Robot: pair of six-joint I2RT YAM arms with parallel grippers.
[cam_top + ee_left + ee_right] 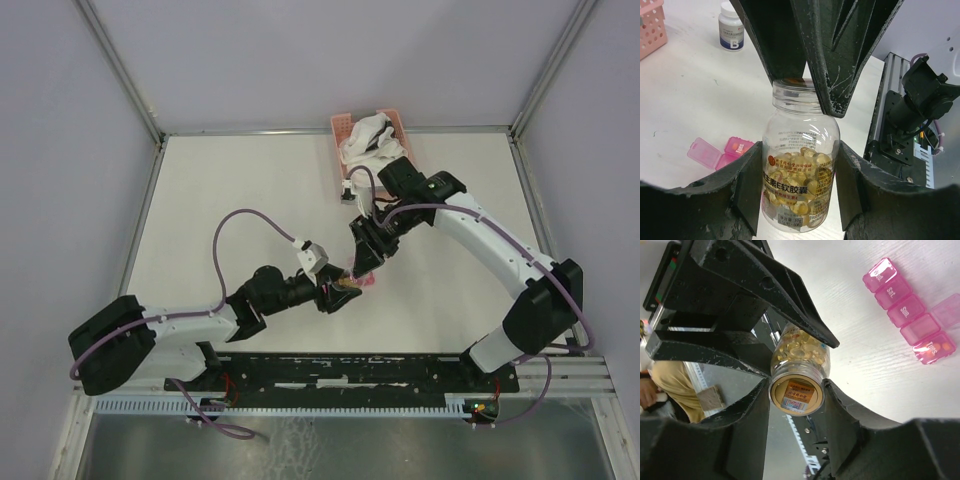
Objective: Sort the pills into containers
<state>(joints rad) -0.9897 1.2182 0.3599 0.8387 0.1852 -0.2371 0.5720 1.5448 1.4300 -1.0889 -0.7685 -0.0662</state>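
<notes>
The pills are an amber mass inside a small clear jar (800, 165), which also shows in the right wrist view (801, 352) and faintly in the top view (350, 284). My left gripper (800, 187) (338, 293) is shut on the jar's body and holds it upright. My right gripper (796, 395) (362, 262) comes down from above, its fingers (827, 75) shut on the jar's top end (796, 392). The magenta pill box (905, 310) (722, 152) lies on the table just beside the jar. One of its lids (947, 310) is open. Its "Tues" compartment (935, 346) shows an orange tint.
A white-capped white bottle (731, 30) stands farther back. A pink lattice basket (340, 128) (650, 25) with white cloth sits at the table's far edge. The black base rail (360, 370) (900, 125) runs along the near edge.
</notes>
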